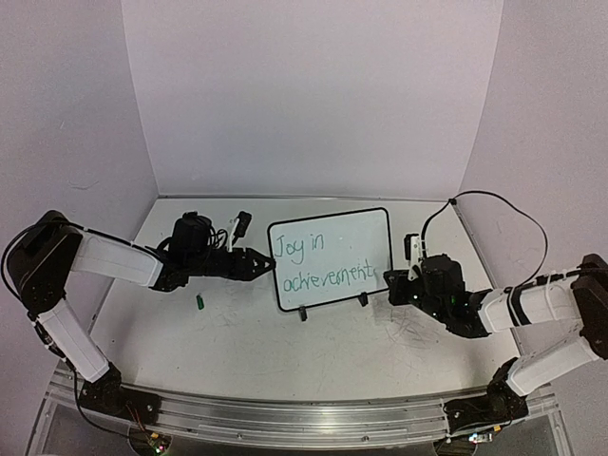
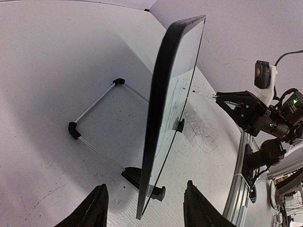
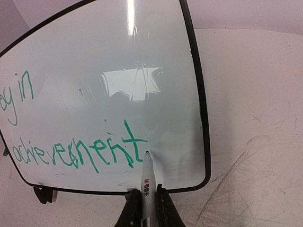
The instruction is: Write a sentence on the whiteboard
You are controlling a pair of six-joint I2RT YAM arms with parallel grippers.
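Observation:
The whiteboard (image 1: 332, 242) stands upright on its two black clip feet mid-table. On it is the sentence (image 1: 321, 264) in green, "Joy in achievement", in two lines (image 3: 80, 153). My right gripper (image 3: 146, 208) is shut on a white marker (image 3: 146, 177). The marker's tip rests at the board's face (image 3: 118, 71), just right of the last "t". My left gripper (image 2: 147, 210) is open and straddles the board's left edge (image 2: 158, 118). Both fingers stand clear of that edge. In the top view the left gripper (image 1: 264, 264) sits at the board's left side and the right gripper (image 1: 397, 287) at its lower right corner.
A small green marker cap (image 1: 201, 302) lies on the table in front of the left arm. Grey scribble marks (image 1: 410, 328) cover the tabletop near the right gripper. A wire stand (image 2: 94, 127) juts out behind the board. Walls close in the back and both sides.

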